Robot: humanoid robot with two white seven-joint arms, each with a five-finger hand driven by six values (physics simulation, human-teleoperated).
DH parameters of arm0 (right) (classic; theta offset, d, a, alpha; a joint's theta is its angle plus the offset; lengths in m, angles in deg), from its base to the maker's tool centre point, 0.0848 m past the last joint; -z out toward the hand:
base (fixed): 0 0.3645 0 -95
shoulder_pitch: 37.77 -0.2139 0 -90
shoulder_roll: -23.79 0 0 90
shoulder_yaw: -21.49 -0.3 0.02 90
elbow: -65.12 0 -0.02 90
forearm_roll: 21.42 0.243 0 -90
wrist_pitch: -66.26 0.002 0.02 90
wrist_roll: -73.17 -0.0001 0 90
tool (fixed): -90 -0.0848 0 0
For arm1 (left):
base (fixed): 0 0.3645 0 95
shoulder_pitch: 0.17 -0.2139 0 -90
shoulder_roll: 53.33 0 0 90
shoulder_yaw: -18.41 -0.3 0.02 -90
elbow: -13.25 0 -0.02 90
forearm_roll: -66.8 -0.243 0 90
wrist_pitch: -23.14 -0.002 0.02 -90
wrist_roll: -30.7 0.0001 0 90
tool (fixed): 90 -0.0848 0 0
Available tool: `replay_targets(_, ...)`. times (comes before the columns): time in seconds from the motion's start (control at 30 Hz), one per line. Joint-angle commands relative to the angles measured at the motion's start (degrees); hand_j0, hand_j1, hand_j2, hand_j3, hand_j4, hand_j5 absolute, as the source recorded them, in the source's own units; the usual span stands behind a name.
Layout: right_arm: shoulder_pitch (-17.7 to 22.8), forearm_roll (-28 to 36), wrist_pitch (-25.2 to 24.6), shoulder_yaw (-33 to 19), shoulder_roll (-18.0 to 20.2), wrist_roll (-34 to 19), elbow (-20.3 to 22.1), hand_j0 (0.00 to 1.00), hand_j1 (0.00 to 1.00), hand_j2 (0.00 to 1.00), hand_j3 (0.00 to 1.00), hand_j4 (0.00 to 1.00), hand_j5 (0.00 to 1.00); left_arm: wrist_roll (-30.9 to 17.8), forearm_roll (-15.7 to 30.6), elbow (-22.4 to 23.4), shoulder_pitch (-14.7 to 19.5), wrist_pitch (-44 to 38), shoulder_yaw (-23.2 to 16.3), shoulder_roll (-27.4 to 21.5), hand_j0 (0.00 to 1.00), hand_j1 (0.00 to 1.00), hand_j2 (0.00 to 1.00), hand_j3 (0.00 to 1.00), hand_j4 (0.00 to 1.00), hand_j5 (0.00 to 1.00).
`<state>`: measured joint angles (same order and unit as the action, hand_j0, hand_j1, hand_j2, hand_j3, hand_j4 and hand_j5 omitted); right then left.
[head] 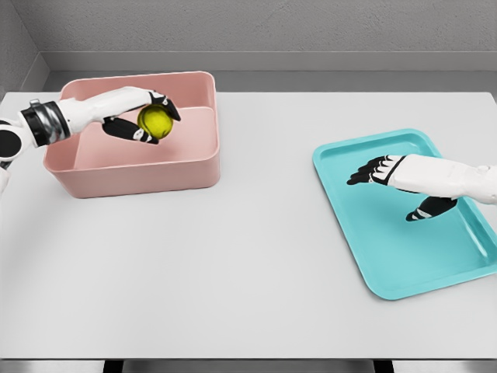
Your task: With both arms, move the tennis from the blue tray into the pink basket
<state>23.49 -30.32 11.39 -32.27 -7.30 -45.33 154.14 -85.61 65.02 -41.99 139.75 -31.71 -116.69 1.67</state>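
A white table (233,256) fills most of the view, backed by a grey wall. On its far left a pink basket (194,159) is set, and on its right a blue tray (373,249) is laid at a slant, well apart from the basket. The left arm is brought in from the left edge and stretched rightward across the basket's near-left wall, its forearm roughly level. The left hand (144,116) is held over the basket's interior, with the dark fingers (165,102) curled over the top of the ball (155,121) and the thumb placed under it, so that the yellow-green ball is gripped within the basket's outline. The ball is clear of the basket floor. The right arm is brought in from the right edge over the tray, and the right hand (404,186) is held palm-down above the tray, its fingers spread loosely toward the left and nothing grasped.
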Motion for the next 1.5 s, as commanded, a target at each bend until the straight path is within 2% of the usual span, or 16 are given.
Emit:
replay_targets(0.0, 0.0, 0.4, -0.1, 0.0, 0.1, 0.0, 0.0, 1.0, 1.0, 1.0, 1.0, 1.0, 1.0, 0.0, 0.4, 0.3, 0.0, -0.1, 0.4, 0.0, 0.62, 0.62, 0.62, 0.62, 0.62, 0.62)
replay_targets(0.03, 0.0, 0.4, -0.1, 0.0, 0.1, 0.0, 0.0, 1.0, 1.0, 1.0, 1.0, 1.0, 1.0, 0.0, 0.4, 0.5, 0.0, -0.1, 0.4, 0.0, 0.72, 0.72, 0.72, 0.72, 0.72, 0.72)
replay_targets(0.07, 0.0, 0.4, -0.1, 0.0, 0.1, 0.0, 0.0, 1.0, 1.0, 1.0, 1.0, 1.0, 1.0, 0.1, 0.4, 0.6, -0.1, -0.1, 1.4, 0.0, 1.0, 1.0, 1.0, 1.0, 1.0, 1.0)
replay_targets(0.33, 0.0, 0.4, -0.1, 0.0, 0.1, 0.0, 0.0, 1.0, 1.0, 1.0, 1.0, 1.0, 1.0, 0.7, 1.3, -0.6, -0.1, -0.1, 1.8, -0.1, 1.0, 1.0, 1.0, 1.0, 1.0, 1.0)
replay_targets(0.57, 0.0, 0.4, -0.1, 0.0, 0.1, 0.0, 0.0, 1.0, 1.0, 1.0, 1.0, 1.0, 1.0, 0.7, 1.3, -9.0, -1.0, -0.1, 3.2, -2.3, 1.0, 1.0, 1.0, 1.0, 1.0, 1.0)
replay_targets(0.67, 0.0, 0.4, -0.1, 0.0, 0.1, 0.0, 0.0, 1.0, 1.0, 1.0, 1.0, 1.0, 1.0, 0.7, 1.4, -12.7, -2.8, -0.1, 4.1, -6.0, 1.0, 1.0, 1.0, 1.0, 1.0, 1.0)
replay_targets(0.73, 0.0, 0.4, -0.1, 0.0, 0.1, 0.0, 0.0, 1.0, 1.0, 1.0, 1.0, 1.0, 1.0, 0.7, 1.4, -14.6, -6.0, -0.1, 7.3, -6.3, 1.0, 1.0, 1.0, 1.0, 1.0, 1.0)
replay_targets(0.8, 0.0, 0.4, -0.1, 0.0, 0.1, 0.0, 0.0, 1.0, 1.0, 1.0, 1.0, 1.0, 1.0, 0.7, 1.6, -15.1, -6.1, -0.1, 7.4, -8.0, 1.0, 1.0, 1.0, 1.0, 1.0, 1.0)
replay_targets(0.87, 0.0, 0.4, -0.1, 0.0, 0.1, 0.0, 0.0, 1.0, 1.0, 1.0, 1.0, 1.0, 1.0, 0.7, 2.3, -15.7, -7.2, -0.1, 9.7, -8.7, 1.0, 1.0, 1.0, 1.0, 1.0, 1.0)
replay_targets(0.93, 0.0, 0.4, -0.1, 0.0, 0.1, 0.0, 0.0, 1.0, 1.0, 1.0, 1.0, 1.0, 1.0, 1.1, 2.7, -16.0, -7.3, -0.1, 10.0, -9.0, 1.0, 1.0, 1.0, 1.0, 1.0, 1.0)
replay_targets(1.03, 0.0, 0.4, -0.1, 0.0, 0.0, 0.0, 0.0, 1.0, 1.0, 1.0, 1.0, 1.0, 1.0, 1.7, 5.2, -20.0, -9.6, -0.1, 10.1, -13.2, 1.0, 1.0, 1.0, 1.0, 1.0, 1.0)
replay_targets(1.13, 0.0, 0.4, -0.1, 0.0, 0.0, 0.0, -0.1, 1.0, 1.0, 1.0, 1.0, 1.0, 1.0, 2.0, 5.7, -22.1, -11.9, -0.1, 10.2, -14.8, 1.0, 1.0, 1.0, 1.0, 1.0, 1.0)
replay_targets(1.2, 0.0, 0.4, -0.1, 0.0, 0.0, 0.0, 0.0, 1.0, 1.0, 1.0, 1.0, 1.0, 1.0, 2.4, 6.8, -25.2, -14.3, -0.1, 10.5, -17.5, 1.0, 1.0, 1.0, 1.0, 1.0, 1.0)
replay_targets(1.3, 0.0, 0.4, -0.1, 0.0, 0.0, 0.0, 0.0, 1.0, 1.0, 1.0, 1.0, 1.0, 1.0, 2.5, 7.7, -28.2, -18.8, -0.1, 14.7, -19.0, 1.0, 1.0, 1.0, 1.0, 1.0, 1.0)
replay_targets(1.47, 0.0, 0.4, -0.1, 0.0, 0.0, 0.0, 0.0, 1.0, 1.0, 1.0, 1.0, 1.0, 1.0, 2.6, 7.8, -28.3, -18.9, -0.1, 14.8, -19.1, 1.0, 1.0, 1.0, 1.0, 1.0, 1.0)
